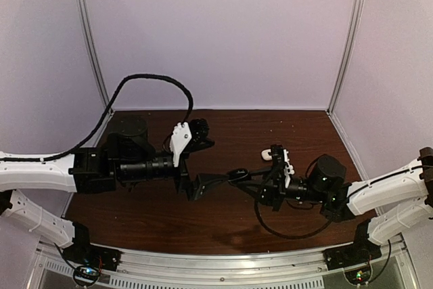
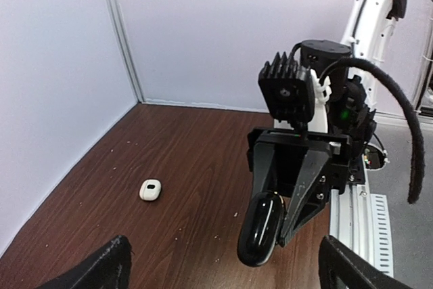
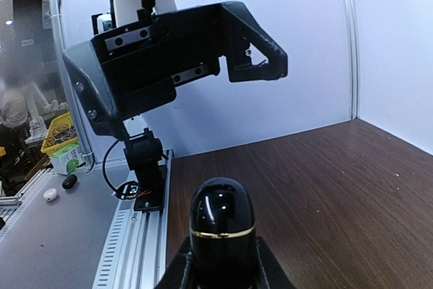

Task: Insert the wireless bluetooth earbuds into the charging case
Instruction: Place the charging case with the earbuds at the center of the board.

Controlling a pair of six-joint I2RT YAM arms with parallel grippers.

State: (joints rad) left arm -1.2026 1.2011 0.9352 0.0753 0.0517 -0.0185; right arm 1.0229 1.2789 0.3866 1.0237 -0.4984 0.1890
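Left arm (image 1: 145,165) close before right jaws

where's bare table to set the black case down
Free: far-right table along the back wall, and near-left wood by the rail. Crowded: the middle, where the left tool faces the right tool holding the black case, white case beyond.

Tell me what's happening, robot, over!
Left tool open, empty. Right tool shut on black case, closed. White piece on table, apart; earbud or case, can't tell. Nothing in the way.
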